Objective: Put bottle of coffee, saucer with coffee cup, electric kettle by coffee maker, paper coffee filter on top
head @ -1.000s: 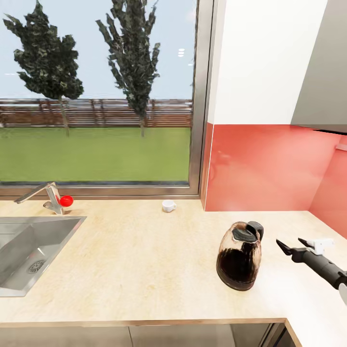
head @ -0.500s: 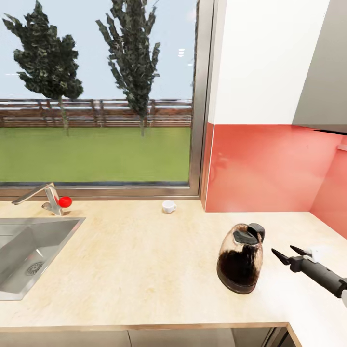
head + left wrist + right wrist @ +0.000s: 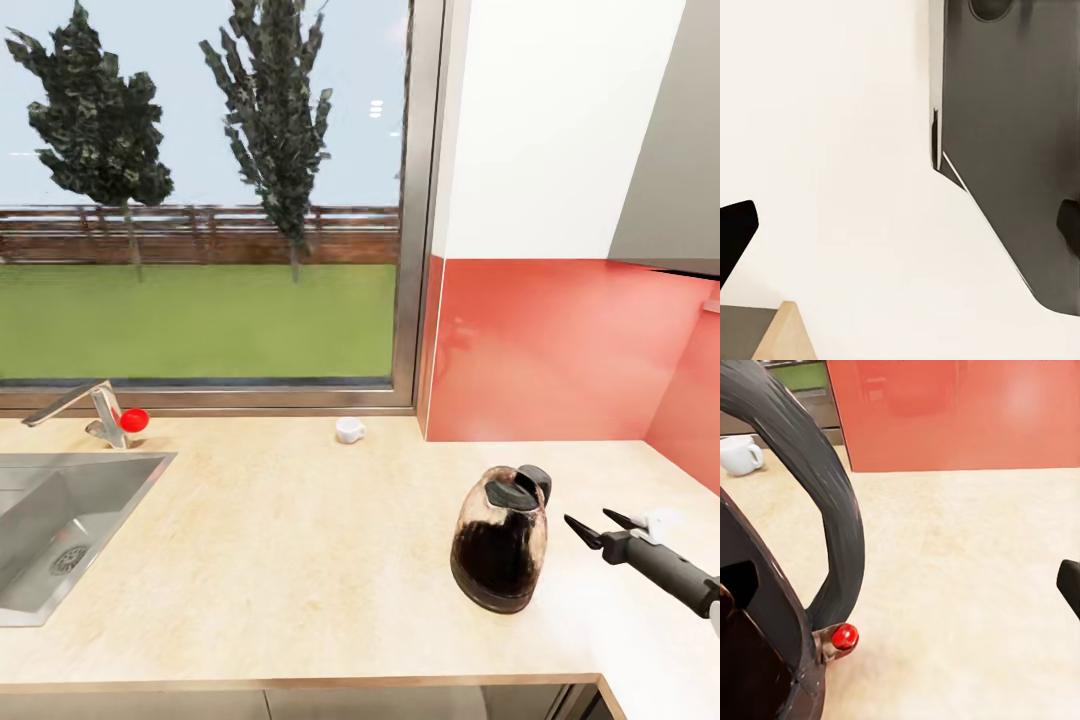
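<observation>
- Step: grabbing the electric kettle (image 3: 500, 540); it stands upright on the worktop (image 3: 280, 560).
- My right end effector (image 3: 597, 526) sits just beside its handle (image 3: 825, 487), fingers apart, empty.
- Left end effector: can't tell.
- Next, I'd say: advance, straddle handle, clamp.
- Coffee cup (image 3: 349, 429) sits near the window.

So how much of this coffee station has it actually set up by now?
Little looks done. The electric kettle stands on the countertop, and the right gripper hovers open just beside it, not holding it, so the kettle seems the step in hand. The coffee cup sits alone by the window, not on a saucer. Coffee maker, coffee bottle, filter and saucer are yet to be seen placed.
</observation>
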### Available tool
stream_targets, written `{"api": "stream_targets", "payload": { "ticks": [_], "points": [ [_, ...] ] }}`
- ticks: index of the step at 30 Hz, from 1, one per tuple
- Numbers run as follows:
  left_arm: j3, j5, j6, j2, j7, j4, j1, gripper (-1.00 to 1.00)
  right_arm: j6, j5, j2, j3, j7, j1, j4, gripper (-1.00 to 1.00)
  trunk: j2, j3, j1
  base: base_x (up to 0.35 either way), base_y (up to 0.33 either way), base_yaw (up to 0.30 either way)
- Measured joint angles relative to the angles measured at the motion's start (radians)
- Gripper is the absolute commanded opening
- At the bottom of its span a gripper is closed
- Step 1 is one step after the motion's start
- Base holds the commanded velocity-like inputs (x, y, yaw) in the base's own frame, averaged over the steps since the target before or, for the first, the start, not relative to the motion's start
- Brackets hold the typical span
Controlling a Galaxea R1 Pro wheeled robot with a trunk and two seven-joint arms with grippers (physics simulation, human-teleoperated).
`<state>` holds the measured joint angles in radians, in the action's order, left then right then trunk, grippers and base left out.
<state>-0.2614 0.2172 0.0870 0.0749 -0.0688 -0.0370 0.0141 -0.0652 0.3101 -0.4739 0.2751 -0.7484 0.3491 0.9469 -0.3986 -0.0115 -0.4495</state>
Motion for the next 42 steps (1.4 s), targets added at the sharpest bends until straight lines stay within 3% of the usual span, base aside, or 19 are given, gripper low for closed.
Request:
{"api": "stream_targets", "payload": {
  "ticks": [42],
  "points": [
    [0.003,0.003,0.002,0.0,0.0,0.004,0.0,1.0,0.0,0.0,-0.002,0.0,0.0,0.0,0.006,1.0,0.0,0.0,0.0,0.047,0.0,0.0]
  ]
}}
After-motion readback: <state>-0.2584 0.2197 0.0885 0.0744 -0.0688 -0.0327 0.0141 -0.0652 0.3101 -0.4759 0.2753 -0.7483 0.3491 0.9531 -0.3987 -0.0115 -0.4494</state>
